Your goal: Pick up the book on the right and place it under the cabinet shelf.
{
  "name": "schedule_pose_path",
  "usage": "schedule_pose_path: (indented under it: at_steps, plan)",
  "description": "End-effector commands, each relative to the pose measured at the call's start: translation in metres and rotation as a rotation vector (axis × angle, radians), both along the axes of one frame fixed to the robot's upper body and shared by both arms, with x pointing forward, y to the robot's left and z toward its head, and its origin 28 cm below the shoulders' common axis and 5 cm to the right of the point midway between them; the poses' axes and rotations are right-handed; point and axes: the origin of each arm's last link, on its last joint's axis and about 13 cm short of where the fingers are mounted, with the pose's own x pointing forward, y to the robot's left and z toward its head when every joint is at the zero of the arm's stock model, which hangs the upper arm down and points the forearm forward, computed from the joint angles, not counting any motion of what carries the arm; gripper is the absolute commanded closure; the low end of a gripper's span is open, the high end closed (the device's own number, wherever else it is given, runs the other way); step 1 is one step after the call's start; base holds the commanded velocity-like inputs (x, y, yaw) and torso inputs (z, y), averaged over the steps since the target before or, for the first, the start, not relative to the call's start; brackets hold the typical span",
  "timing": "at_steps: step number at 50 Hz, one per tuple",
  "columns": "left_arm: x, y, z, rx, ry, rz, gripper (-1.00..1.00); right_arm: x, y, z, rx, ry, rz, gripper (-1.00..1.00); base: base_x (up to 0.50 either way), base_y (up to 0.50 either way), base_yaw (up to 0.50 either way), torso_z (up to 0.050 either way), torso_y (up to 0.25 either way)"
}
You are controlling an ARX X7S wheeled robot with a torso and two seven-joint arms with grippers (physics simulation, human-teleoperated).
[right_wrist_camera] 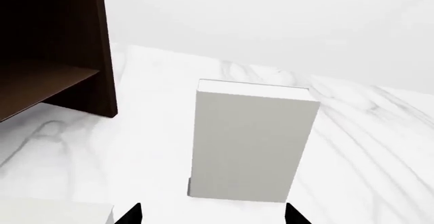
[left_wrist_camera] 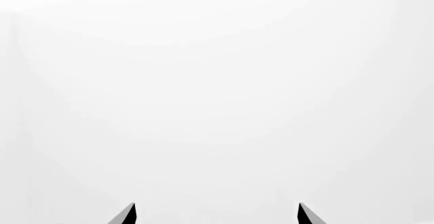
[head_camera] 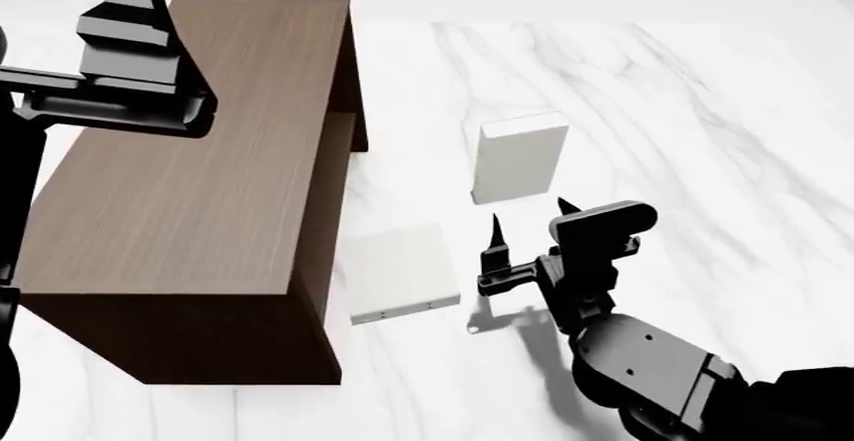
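Book: the pale grey-white book (head_camera: 519, 157) stands upright on the white marbled bench (head_camera: 694, 121), just ahead of the right end effector (head_camera: 531, 223) and apart from its tips; in the right wrist view the book (right_wrist_camera: 252, 142) fills the space straight in front of the two finger points.
Right end effector: released, its dark fingers (head_camera: 495, 231) spread wide and holding nothing; it hovers low over the bench, pointing at the broad upright face of the book.
Second book: a look-alike book (head_camera: 400, 269) lies flat to the left of the right end effector, just beside it, between it and the cabinet; only its corner (right_wrist_camera: 54, 213) shows in the right wrist view.
Cabinet: the long dark brown wood-grain cabinet (head_camera: 187, 191) stands further left, beyond the second book, its open side facing the books.
Cabinet shelf: the inner board (right_wrist_camera: 40, 84) shows in the right wrist view, ahead and to the left of the right end effector, with dark space above it.
Left end effector: raised above the far end of the cabinet top (head_camera: 134, 56); its wrist view shows two dark fingertips (left_wrist_camera: 127, 215) well apart, released, with only blank white before them.
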Motion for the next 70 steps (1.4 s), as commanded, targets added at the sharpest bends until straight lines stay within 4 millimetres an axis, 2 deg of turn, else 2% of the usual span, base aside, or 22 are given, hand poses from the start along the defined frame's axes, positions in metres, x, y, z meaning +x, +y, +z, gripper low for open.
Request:
schedule_pose_path:
  at_steps: [1,26,45,54,70]
  plan:
    - [-0.001,0.0,-0.002,0.002,0.004,-0.003,-1.0,0.011,0.002,0.0,-0.025,0.011,0.023,-1.0,0.0,0.0,0.0,0.0,0.0]
    - [-0.004,-0.002,0.004,0.027,-0.007,-0.01,-1.0,0.019,-0.012,-0.025,-0.094,0.105,0.0,-1.0,0.0,0.0,0.0,0.0,0.0]
    - [-0.004,-0.001,0.005,0.038,-0.012,-0.009,-1.0,0.01,-0.009,-0.037,-0.113,0.173,0.088,-1.0,0.0,0.0,0.0,0.0,0.0]
    - [-0.005,-0.001,0.005,0.041,-0.014,-0.006,-1.0,0.01,-0.007,-0.043,-0.137,0.203,0.088,-1.0,0.0,0.0,0.0,0.0,0.0]
    - [-0.007,0.001,0.005,0.041,-0.015,-0.008,-1.0,0.018,-0.005,-0.043,-0.189,0.261,0.038,-1.0,0.0,0.0,0.0,0.0,0.0]
